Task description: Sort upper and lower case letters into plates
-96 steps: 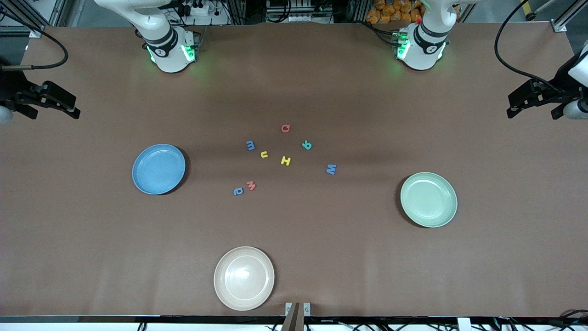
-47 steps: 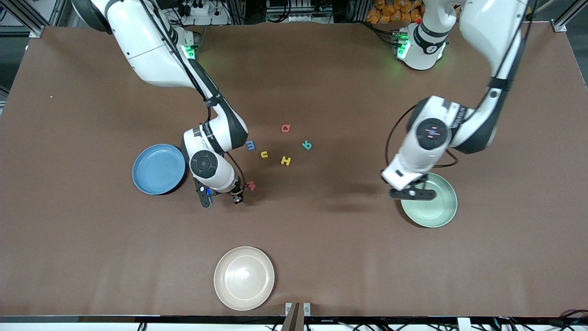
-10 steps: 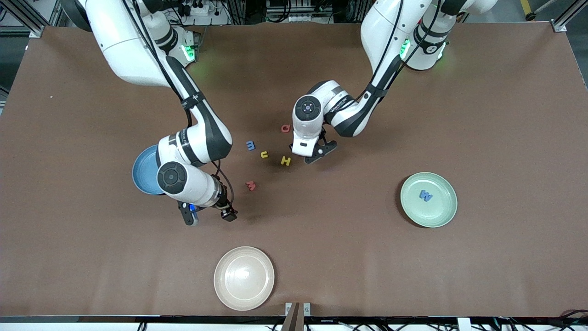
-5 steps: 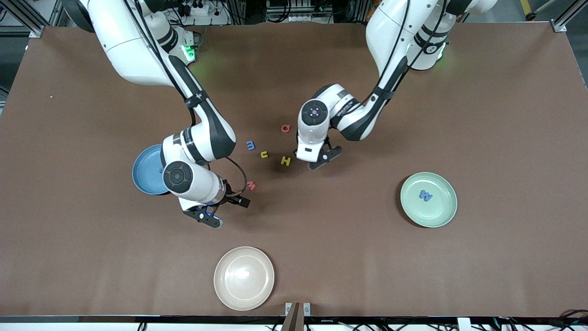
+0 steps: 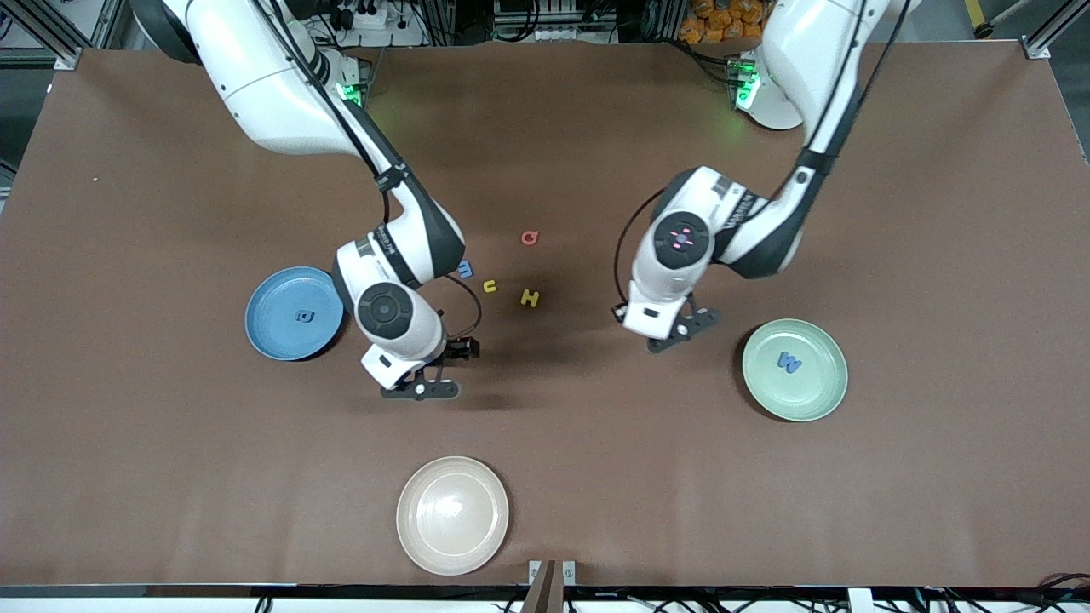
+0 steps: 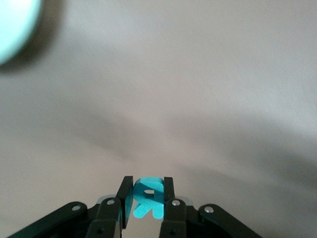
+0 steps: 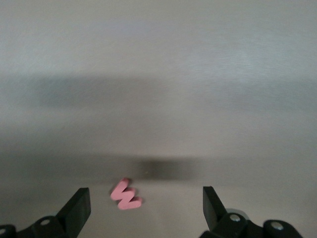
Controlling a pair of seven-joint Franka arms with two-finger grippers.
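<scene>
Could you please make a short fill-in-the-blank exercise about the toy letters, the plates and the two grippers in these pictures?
1. The left gripper is shut on a ____ letter.
2. The green plate holds one ____ letter.
3. The open right gripper hovers over a small ____ letter.
4. The ____ plate has no letter in it.

Missing words: teal; blue; red; beige

Three plates are on the table: one blue plate [image 5: 272, 332], one mint green plate [image 5: 819, 393] and one cream plate [image 5: 452, 536]. Eight letters show in all: three blue letters [image 5: 465, 269], two yellow letters [image 5: 530, 298], two red letters [image 5: 530, 237] and one teal letter [image 6: 147, 197].
</scene>
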